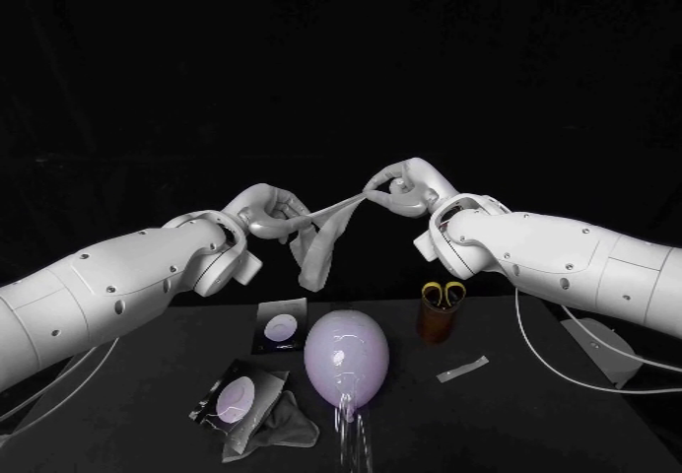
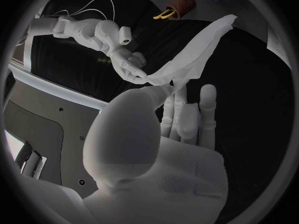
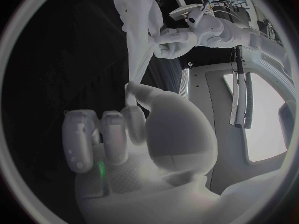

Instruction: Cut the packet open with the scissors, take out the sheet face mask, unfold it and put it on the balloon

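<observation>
My left hand and right hand each pinch the mask, stretched above the table's far edge. It looks limp, thin and tearable, so I judge its edges the best hold.

A black table takes up the near half of the scene. Its matte top reads as dark grey where the light falls on it, a shade paler than everything behind it. The table's far edge runs almost straight across from left to right. Beyond that edge the far half is a flat black backdrop, evenly dark from side to side; whether it is wall or cloth cannot be told.
</observation>
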